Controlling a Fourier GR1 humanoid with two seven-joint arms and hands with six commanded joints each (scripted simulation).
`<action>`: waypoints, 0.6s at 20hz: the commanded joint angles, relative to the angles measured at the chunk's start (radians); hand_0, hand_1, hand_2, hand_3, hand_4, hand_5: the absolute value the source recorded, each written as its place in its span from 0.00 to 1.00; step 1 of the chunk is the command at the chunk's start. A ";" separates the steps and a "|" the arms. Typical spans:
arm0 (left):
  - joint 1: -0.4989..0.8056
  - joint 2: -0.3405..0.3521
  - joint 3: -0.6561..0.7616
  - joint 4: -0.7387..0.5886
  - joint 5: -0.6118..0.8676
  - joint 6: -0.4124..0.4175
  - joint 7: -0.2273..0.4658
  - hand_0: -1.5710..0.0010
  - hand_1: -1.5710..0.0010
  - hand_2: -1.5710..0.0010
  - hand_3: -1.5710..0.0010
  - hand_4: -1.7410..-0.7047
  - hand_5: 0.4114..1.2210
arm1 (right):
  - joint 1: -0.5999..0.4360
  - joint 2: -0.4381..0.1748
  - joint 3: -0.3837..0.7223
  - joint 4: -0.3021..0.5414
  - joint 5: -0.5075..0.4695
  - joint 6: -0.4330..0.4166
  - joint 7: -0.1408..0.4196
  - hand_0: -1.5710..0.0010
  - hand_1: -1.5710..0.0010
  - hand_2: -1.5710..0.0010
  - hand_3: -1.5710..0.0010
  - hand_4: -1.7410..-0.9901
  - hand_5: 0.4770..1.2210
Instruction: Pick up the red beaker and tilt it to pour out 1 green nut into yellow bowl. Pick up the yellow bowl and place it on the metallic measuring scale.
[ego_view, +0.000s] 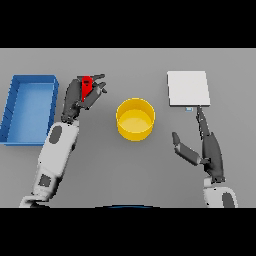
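You have one red beaker (87, 86) clamped in your left hand (80, 97), at ten o'clock from one yellow bowl (135, 119); one scale (188, 89) lies at two o'clock; your right hand (207, 150) is spread.

Red beaker (87, 85): upper left of centre, small, largely hidden among dark fingers; tilt cannot be judged. Yellow bowl (135, 119): round, upright, at frame centre on the grey surface, contents not discernible. Metallic measuring scale (187, 88): pale square plate, upper right, flat, well apart from bowl.
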 joint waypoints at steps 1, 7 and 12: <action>0.001 0.017 -0.026 -0.018 -0.023 -0.008 0.025 0.01 0.01 0.01 0.01 0.02 0.87 | 0.008 -0.002 0.002 -0.002 0.003 0.000 -0.013 1.00 1.00 1.00 1.00 0.64 0.24; -0.028 0.116 -0.192 -0.102 -0.167 -0.071 0.201 0.00 0.00 0.00 0.01 0.01 0.87 | 0.016 -0.012 0.007 -0.015 0.025 -0.003 0.003 1.00 1.00 1.00 1.00 0.65 0.27; -0.043 0.173 -0.282 -0.138 -0.254 -0.086 0.296 0.00 0.00 0.00 0.00 0.01 0.87 | -0.010 -0.004 0.008 -0.015 0.016 0.001 0.038 1.00 1.00 1.00 1.00 0.65 0.27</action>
